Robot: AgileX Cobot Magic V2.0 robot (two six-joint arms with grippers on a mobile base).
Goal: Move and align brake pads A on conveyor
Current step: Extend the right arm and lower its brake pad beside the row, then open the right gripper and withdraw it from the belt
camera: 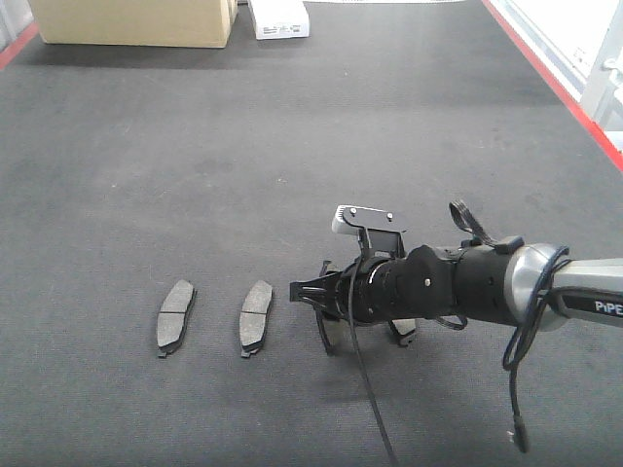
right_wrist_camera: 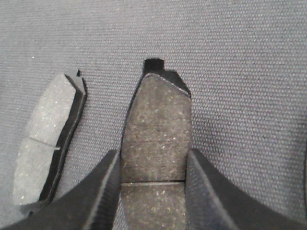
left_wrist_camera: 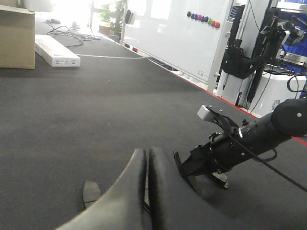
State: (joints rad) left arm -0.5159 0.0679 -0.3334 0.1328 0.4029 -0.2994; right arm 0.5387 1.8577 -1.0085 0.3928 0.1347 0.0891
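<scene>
Two brake pads (camera: 176, 317) (camera: 256, 317) lie side by side, lengthwise parallel, on the dark felt conveyor (camera: 292, 146). My right gripper (camera: 331, 311) reaches in from the right, just right of them. In the right wrist view its fingers (right_wrist_camera: 103, 191) press both long sides of a third pad (right_wrist_camera: 158, 124) at its groove, low over the belt, with a neighbouring pad (right_wrist_camera: 45, 143) to its left. My left gripper (left_wrist_camera: 146, 151) is shut and empty above the belt, with one pad (left_wrist_camera: 90, 191) showing beside it. The right gripper (left_wrist_camera: 199, 172) also shows there. A fourth pad shows partly behind the right gripper.
A cardboard box (camera: 131, 21) and a white carton (camera: 279, 17) stand at the belt's far end. Red edge strips (camera: 555, 83) run along the belt's sides. A whiteboard (left_wrist_camera: 177, 33) and equipment stand beyond the right edge.
</scene>
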